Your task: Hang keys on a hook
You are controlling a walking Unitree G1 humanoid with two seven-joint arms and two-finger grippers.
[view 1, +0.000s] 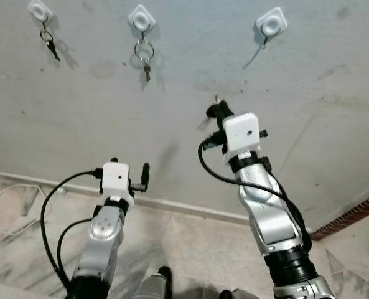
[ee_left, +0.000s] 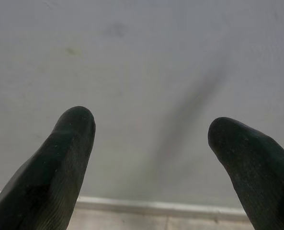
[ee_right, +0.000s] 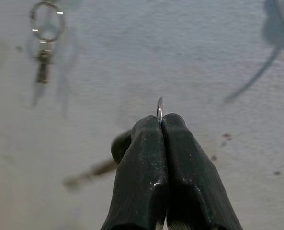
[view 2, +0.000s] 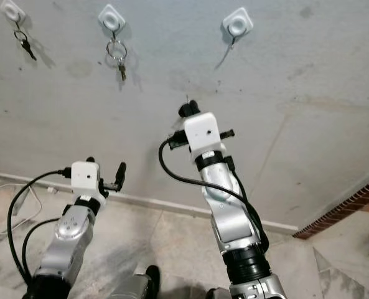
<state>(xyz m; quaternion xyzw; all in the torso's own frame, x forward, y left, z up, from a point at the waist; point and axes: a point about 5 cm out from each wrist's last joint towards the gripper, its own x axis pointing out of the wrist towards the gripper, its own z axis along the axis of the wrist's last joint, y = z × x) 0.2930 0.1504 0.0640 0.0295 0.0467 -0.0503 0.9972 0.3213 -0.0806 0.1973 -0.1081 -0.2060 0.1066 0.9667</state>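
Note:
Three white hooks are fixed high on the grey wall. The left hook (view 1: 40, 11) carries dark keys, and the middle hook (view 1: 141, 18) carries a ring with one key (view 1: 145, 56). Nothing hangs on the right hook (view 1: 271, 23). My right gripper (view 1: 216, 111) is raised toward the wall, below and to the left of the right hook. It is shut on a thin metal key ring (ee_right: 159, 108) whose edge pokes out above the fingertips. A key on it sticks out to the left of the fingers. My left gripper (view 1: 129, 169) is held low, open and holding nothing, facing the bare wall.
A white baseboard (view 1: 172, 208) runs along the foot of the wall above a marble floor (view 1: 190, 255). Red brickwork (view 1: 352, 215) shows at the lower right. A white cable (view 1: 13, 193) lies on the floor at the left.

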